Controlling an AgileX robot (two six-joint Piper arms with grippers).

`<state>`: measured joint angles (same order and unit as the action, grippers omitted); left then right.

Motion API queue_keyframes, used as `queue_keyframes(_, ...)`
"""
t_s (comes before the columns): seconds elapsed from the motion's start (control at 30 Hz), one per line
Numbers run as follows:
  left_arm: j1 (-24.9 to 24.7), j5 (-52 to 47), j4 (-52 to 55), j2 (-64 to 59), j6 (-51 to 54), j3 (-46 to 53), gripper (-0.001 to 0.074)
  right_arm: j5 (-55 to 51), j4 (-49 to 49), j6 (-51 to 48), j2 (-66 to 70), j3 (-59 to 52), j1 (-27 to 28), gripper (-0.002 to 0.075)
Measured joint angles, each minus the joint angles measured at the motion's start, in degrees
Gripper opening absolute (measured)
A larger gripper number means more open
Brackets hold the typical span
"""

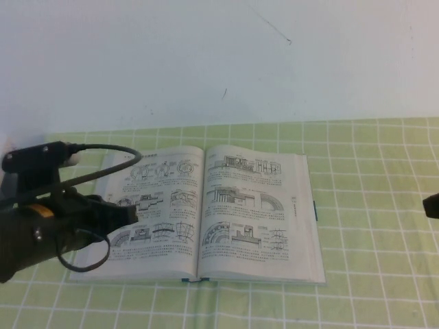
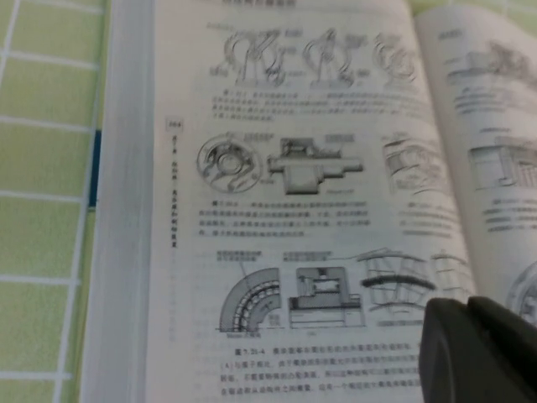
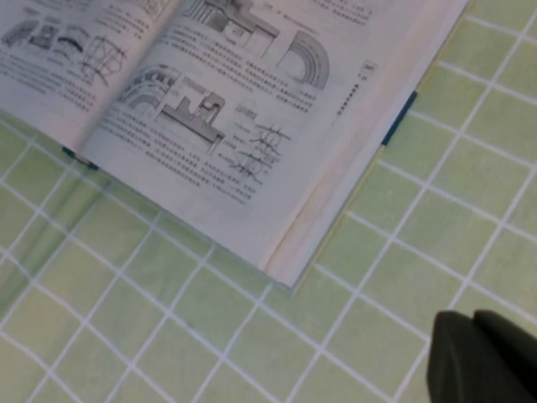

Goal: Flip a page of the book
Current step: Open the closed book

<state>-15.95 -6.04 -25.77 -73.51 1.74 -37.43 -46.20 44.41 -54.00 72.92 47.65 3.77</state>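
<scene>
The book lies open and flat on the green checked cloth, its white pages printed with black line drawings; a teal cover edge shows at its right side. My left gripper is shut and empty, hovering over the lower part of the left page. In the left wrist view its black fingers sit together above that page. My right gripper is shut and empty at the right edge, well right of the book. In the right wrist view its fingers hang over bare cloth near the book's corner.
The green cloth with white grid lines covers the table. A white wall stands behind it. The left arm's black body and cable overlap the book's left edge.
</scene>
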Motion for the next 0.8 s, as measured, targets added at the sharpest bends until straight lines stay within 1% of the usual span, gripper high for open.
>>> queue_keyframes(0.13, -0.2, 3.5, -1.9, -6.4, 0.0, -0.8, -0.0004, 1.3, 4.8, -2.3, 9.1, 3.0, -0.4, -0.0003)
queue_keyframes(0.2, -0.2, 5.4, -3.1, -9.4, 0.0, -0.8, -0.0004, 2.8, 7.9, -4.5, 12.4, 4.0, -1.7, -0.0003)
queue_keyframes(0.4, -0.3, 8.2, -4.0, -15.3, -0.4, -1.1, -0.0004, 6.9, 22.5, -13.2, 20.8, 5.7, -9.2, -0.0002)
queue_keyframes(0.47, -0.3, 8.5, -4.3, -16.4, -1.3, -1.2, -0.0004, 7.8, 26.4, -16.8, 23.6, 6.4, -11.5, 0.0019)
queue_keyframes(0.5, -0.3, 8.5, -4.3, -16.9, -1.7, -1.2, -0.0004, 7.8, 27.3, -17.7, 24.8, 6.9, -12.1, 0.0040)
queue_keyframes(0.53, -0.3, 8.2, -4.4, -17.3, -1.7, -1.2, -0.0004, 7.9, 28.1, -18.3, 26.2, 7.4, -12.7, 0.0076)
queue_keyframes(0.6, -0.3, 6.0, -4.4, -17.7, -1.7, -1.8, -0.0004, 7.9, 29.0, -18.7, 29.1, 8.3, -13.2, 0.0178)
queue_keyframes(0.67, -0.3, 0.7, -4.4, -17.8, -1.3, -3.5, -0.0004, 7.9, 29.2, -18.8, 31.5, 9.4, -13.2, 0.0286)
queue_keyframes(0.73, -0.3, -5.1, -5.0, -17.8, 1.3, -6.5, -0.0004, 7.9, 29.4, -18.4, 33.3, 10.2, -13.2, 0.0356)
queue_keyframes(0.8, -0.3, -9.2, -8.1, -17.8, 6.7, -9.8, -0.0004, 8.0, 29.6, -18.0, 34.7, 11.1, -13.2, 0.0384)
